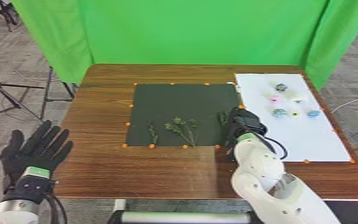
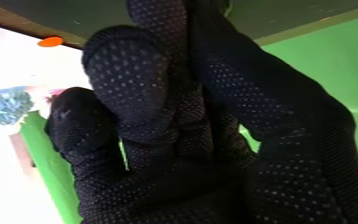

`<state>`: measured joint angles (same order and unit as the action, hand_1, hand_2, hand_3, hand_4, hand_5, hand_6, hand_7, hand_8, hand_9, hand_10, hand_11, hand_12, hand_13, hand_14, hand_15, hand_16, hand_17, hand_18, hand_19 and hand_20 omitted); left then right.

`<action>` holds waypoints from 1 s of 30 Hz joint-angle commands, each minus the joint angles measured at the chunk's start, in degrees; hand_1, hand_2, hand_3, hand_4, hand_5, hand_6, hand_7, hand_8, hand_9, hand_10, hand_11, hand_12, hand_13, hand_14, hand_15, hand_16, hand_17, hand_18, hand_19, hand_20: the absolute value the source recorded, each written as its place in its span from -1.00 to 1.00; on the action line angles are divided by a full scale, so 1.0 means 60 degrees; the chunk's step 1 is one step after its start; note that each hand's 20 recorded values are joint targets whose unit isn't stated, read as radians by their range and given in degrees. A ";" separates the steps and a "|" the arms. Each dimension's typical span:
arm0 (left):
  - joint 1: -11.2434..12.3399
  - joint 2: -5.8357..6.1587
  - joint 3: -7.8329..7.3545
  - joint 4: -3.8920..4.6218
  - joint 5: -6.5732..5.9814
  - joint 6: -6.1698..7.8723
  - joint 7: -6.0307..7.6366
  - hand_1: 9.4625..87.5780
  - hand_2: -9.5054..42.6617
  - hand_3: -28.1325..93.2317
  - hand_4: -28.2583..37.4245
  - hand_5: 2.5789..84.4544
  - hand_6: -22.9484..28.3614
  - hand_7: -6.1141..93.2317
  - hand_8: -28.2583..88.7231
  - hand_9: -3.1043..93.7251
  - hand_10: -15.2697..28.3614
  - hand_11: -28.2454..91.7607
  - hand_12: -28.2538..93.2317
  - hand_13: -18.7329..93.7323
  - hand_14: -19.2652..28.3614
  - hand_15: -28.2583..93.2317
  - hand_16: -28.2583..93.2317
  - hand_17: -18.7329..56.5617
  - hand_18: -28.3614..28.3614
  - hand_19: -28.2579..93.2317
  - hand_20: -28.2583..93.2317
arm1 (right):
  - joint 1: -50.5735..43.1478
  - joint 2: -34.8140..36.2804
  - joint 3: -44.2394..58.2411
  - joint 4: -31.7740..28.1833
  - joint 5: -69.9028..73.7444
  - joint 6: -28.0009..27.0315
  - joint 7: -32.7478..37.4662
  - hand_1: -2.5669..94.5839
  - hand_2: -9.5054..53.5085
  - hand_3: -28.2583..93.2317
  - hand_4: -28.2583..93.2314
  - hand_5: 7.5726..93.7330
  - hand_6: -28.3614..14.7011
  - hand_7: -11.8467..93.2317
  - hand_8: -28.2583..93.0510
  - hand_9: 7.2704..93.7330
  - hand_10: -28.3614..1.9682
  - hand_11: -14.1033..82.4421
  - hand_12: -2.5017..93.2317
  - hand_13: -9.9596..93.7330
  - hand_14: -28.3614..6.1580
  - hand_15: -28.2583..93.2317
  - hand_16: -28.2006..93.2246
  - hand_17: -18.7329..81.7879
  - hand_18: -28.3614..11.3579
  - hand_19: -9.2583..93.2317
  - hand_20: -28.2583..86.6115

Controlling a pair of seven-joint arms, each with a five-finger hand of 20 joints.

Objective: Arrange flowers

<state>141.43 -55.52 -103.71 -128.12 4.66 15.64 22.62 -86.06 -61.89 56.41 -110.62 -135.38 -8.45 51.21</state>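
In the head view my left hand (image 1: 39, 148) is held open beyond the table's left edge, fingers straight. My right hand (image 1: 246, 123) is over the dark mat's right edge, with a green sprig (image 1: 222, 118) at its fingertips. In the right wrist view the thumb of my right hand (image 2: 282, 100) meets the fingers in a pinch, a bit of green beside the tips. Two more sprigs, a thin one (image 1: 152, 133) and a branching one (image 1: 182, 128), lie on the mat (image 1: 162, 105). Small flower heads, among them a blue one (image 1: 313, 113) and a pink one (image 1: 275, 99), lie on the white board (image 1: 313, 145).
Orange markers line the mat and board, one of them (image 1: 185, 146) at the mat's near edge. Bare brown wood of the table (image 1: 158, 172) runs along the front and left. A green curtain (image 1: 193, 30) hangs behind the table.
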 commanded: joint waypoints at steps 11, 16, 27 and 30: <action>0.0203 -0.0053 -0.0151 -0.0069 -0.0038 0.0072 -0.0038 -0.57 -0.11 0.63 -1.00 -0.19 0.17 -0.54 -0.70 -0.25 0.36 -0.09 -0.33 -0.24 0.42 0.13 -0.66 -0.64 0.43 -0.07 -0.38 | -0.0249 0.0098 0.0203 -0.0239 -0.0027 -0.0311 0.0113 -0.01 -0.54 0.67 -0.83 0.37 0.06 -0.19 -0.24 0.74 -0.19 -0.17 -0.43 0.82 0.21 0.32 0.09 0.38 -0.79 1.00 0.12; 0.0233 -0.0055 -0.0164 -0.0077 -0.0046 0.0045 -0.0074 -0.57 -0.11 0.62 -1.00 -0.19 0.17 -0.54 -0.70 -0.25 0.36 -0.09 -0.33 -0.24 0.42 0.13 -0.66 -0.64 0.43 -0.07 -0.38 | -0.0347 0.0125 0.0206 -0.0330 -0.0008 0.0057 -0.0068 0.10 -0.58 0.81 -0.81 0.28 0.08 -0.09 -0.28 0.65 -0.10 -0.29 -0.30 0.76 0.23 0.34 0.06 0.34 -0.72 1.00 0.09; 0.0270 -0.0035 -0.0184 -0.0080 -0.0023 0.0029 -0.0050 -0.55 -0.13 0.62 -1.00 -0.19 0.17 -0.54 -0.70 -0.25 0.36 -0.09 -0.33 -0.24 0.41 0.12 -0.66 -0.64 0.43 -0.07 -0.38 | -0.0307 0.0269 0.0128 -0.0400 -0.0586 0.0411 0.0043 0.07 -1.00 0.56 -0.99 0.20 0.06 0.05 -0.32 0.60 -0.22 -0.13 -0.45 0.75 0.24 0.35 0.03 0.35 -0.73 1.00 0.07; 0.0279 -0.0023 -0.0172 -0.0088 -0.0039 0.0044 0.0011 -0.55 -0.14 0.62 -1.00 -0.19 0.17 -0.54 -0.70 -0.25 0.36 -0.09 -0.33 -0.24 0.41 0.12 -0.66 -0.64 0.43 -0.07 -0.38 | -0.0334 0.0322 0.0130 -0.0465 -0.0639 0.0661 -0.0103 0.07 -0.96 0.60 -0.99 0.19 0.02 -0.11 -0.34 0.57 -0.25 -0.15 -0.48 0.74 0.22 0.35 0.04 0.34 -0.74 1.00 0.07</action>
<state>142.13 -55.52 -104.51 -128.21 4.56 15.70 22.58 -87.50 -61.11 57.11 -112.21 -137.20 -7.63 51.41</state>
